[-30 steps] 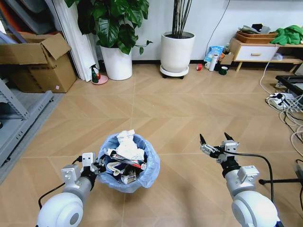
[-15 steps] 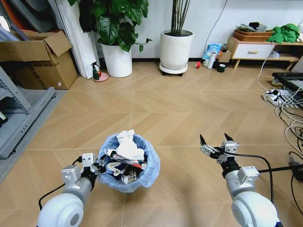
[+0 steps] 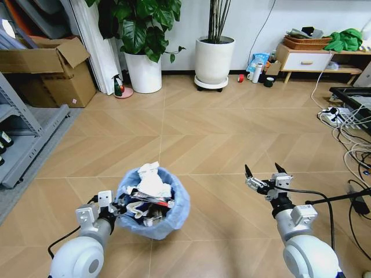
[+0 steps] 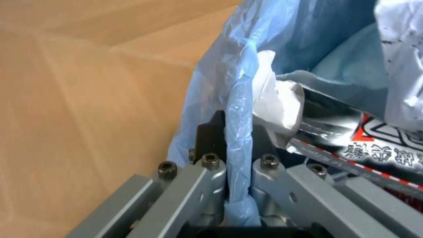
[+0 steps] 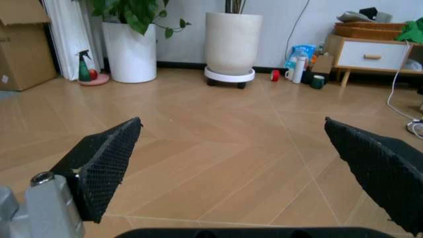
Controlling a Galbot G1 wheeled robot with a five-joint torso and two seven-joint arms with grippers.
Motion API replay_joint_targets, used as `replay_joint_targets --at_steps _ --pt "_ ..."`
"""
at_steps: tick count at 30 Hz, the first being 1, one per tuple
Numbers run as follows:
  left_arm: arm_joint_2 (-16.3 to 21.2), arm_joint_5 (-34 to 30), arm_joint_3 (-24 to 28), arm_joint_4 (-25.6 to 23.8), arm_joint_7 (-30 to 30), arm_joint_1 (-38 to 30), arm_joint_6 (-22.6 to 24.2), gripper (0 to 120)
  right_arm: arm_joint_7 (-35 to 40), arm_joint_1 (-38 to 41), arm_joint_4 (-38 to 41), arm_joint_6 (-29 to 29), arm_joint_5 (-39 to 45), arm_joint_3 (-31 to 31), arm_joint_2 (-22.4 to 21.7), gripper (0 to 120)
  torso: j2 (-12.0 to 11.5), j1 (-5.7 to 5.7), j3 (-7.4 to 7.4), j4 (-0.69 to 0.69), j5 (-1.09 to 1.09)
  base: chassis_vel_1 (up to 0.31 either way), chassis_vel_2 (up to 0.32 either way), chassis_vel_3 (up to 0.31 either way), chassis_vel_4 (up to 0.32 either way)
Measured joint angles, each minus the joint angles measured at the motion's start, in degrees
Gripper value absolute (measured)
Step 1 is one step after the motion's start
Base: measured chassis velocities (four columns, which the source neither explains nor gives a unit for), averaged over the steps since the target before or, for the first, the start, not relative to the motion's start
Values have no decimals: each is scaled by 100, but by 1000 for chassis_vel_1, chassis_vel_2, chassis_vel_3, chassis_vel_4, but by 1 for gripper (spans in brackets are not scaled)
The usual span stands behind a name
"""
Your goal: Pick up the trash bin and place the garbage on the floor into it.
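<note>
Bin (image 3: pixel 152 202) near left, full of garbage (image 3: pixel 152 186), carried by rim. Left gripper (image 4: pixel 239 148) clamped on bag-lined rim. Right gripper (image 3: pixel 260 172) near right, fingers apart, empty. Floor (image 3: pixel 220 127) ahead litter-free; probable step: hunting leftovers. Next: keep bin level.

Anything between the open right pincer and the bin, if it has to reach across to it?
Nothing visible: bare floor lies between the right pincer and the trash bin, whose rim the left pincer grips.
</note>
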Motion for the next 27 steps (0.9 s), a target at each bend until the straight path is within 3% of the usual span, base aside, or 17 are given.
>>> replay_joint_targets --at_steps 5,13,27 --pt "-85 -303 -13 637 -535 -321 -135 0 0 -2 -33 47 -7 -2 29 100 0 0 0 -1 -1 0 0 0 0" --pt "-155 -466 30 1305 -794 -706 -337 0 6 -10 -50 74 -4 30 37 100 0 0 0 -1 0 0 0 0 0" --pt "-181 -302 -171 1682 -564 -700 -438 0 15 -17 -83 122 -9 63 31 100 0 0 -1 -1 1 0 0 0 0"
